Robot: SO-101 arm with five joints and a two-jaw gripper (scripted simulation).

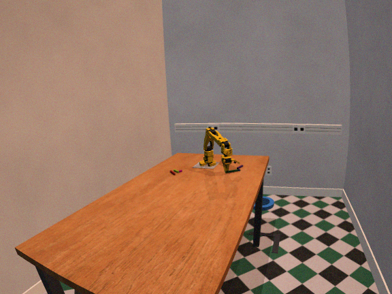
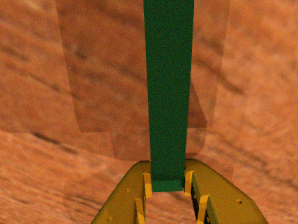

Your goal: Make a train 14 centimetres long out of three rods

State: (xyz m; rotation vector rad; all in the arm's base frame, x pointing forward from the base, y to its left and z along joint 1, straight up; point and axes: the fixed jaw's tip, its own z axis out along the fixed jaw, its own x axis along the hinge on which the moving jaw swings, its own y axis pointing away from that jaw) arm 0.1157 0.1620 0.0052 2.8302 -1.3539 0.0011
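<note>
My gripper point(image 2: 168, 192) is shut on one end of a green rod point(image 2: 168, 76), which runs straight away from the fingers, just above or on the table. In the exterior view the gripper point(image 1: 226, 168) is low at the table's far right, with the green rod point(image 1: 233, 171) beside it. A purple rod point(image 1: 240, 167) lies just right of it. A red rod point(image 1: 172, 173), a lime rod point(image 1: 175, 171) and a magenta rod point(image 1: 180, 171) lie close together left of the arm's base.
The arm's base sits on a grey plate point(image 1: 205, 165) near the table's far edge. The table's right edge is close to the gripper. A blue round object point(image 1: 265, 203) lies on the chequered floor.
</note>
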